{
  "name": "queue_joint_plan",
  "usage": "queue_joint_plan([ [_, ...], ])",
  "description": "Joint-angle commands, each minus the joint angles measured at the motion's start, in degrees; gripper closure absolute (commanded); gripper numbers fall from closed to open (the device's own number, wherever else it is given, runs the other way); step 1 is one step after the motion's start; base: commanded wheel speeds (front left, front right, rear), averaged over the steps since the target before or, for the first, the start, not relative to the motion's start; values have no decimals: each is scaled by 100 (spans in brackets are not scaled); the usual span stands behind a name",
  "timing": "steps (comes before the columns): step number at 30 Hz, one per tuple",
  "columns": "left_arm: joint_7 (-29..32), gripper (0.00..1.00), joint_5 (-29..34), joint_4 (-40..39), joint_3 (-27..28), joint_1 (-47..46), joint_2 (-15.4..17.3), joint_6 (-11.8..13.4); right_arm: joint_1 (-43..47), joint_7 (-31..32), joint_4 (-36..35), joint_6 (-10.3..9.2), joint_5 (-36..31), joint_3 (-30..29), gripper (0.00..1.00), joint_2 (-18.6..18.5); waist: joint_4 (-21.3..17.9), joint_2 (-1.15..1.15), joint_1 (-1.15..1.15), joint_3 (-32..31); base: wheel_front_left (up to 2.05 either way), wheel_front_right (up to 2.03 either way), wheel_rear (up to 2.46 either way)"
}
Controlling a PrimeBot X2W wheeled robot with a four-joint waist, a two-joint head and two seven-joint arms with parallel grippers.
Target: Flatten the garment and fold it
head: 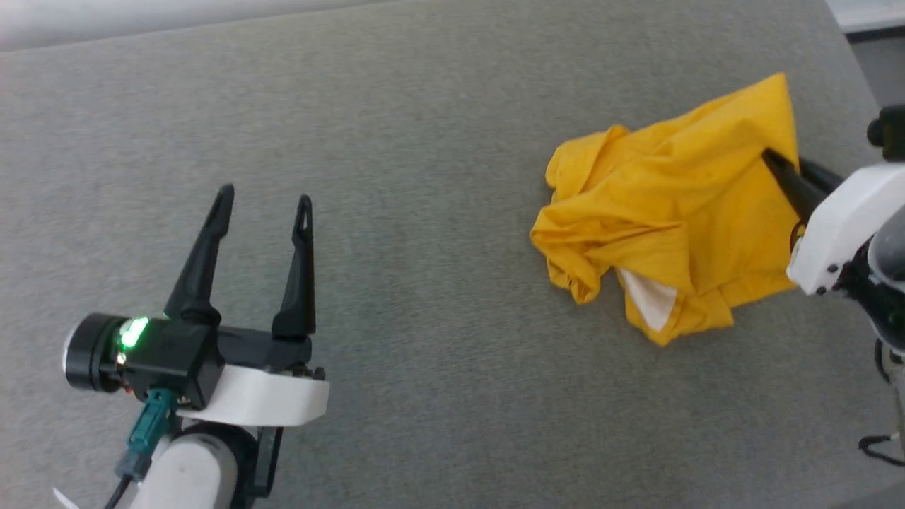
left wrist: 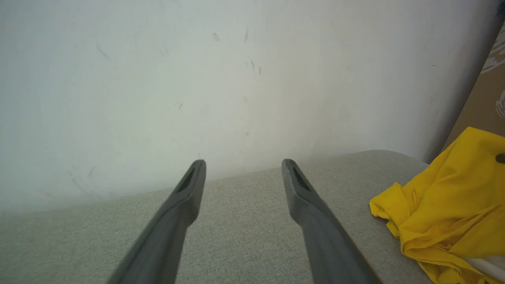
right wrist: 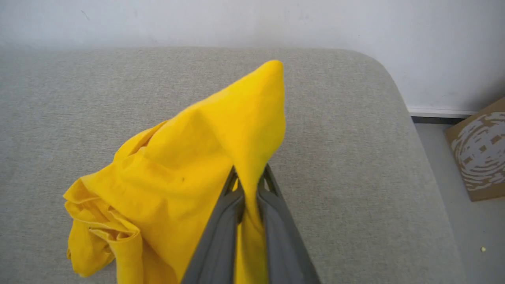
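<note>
Progress: nothing flattened or folded yet | bright yellow cotton T-shirt (head: 672,205) is left crumpled at right on grey woven surface (head: 424,106) | its edge is pinched by right end effector (right wrist: 250,172) | left end effector (head: 265,196) is spread wide, empty

Our left hand (left wrist: 243,163) stands open, its two long dark grey fingers (left wrist: 173,221) spread well apart with nothing between them, above a light grey woven-fabric surface (left wrist: 244,228). Behind the surface we see a white scuffed wall (left wrist: 197,79). At the right edge lies a crumpled bright yellow cotton garment (left wrist: 453,197), bunched in folds on the surface, with a white patch (left wrist: 487,266) at its lower corner. Beyond it stands a brown cardboard panel (left wrist: 489,98).
</note>
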Motion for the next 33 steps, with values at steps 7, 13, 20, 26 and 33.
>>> queue_joint_plan([
  [7, 193, 0, 393, -270, -14, -512, 216, 39, -616, -380, 574, -5, -2, -90, 100, -551, -350, 1, 0, 755, 0, 0, 0],
  [13, 270, 0, 778, -548, -6, -863, 360, 114, -1001, -700, 1069, -5, -104, -285, 100, -1072, -214, 1, 0, 1315, 0, 0, 0],
  [20, 155, 0, 1072, -796, -31, -1257, 359, 213, -1376, -1019, 1875, -5, -340, -586, 100, -1325, -96, 1, 0, 1804, 0, 0, 0],
  [26, 193, 0, 1165, -815, -21, -1367, 329, 306, -1578, -1202, 2459, -5, -562, -658, 100, -1383, -54, 1, 0, 2001, 0, 0, 0],
  [33, 258, 0, 1154, -802, 33, -1313, 301, 414, -1759, -1372, 2961, -5, -677, -742, 80, -1376, -54, 1, 0, 2119, 0, 0, 0],
])
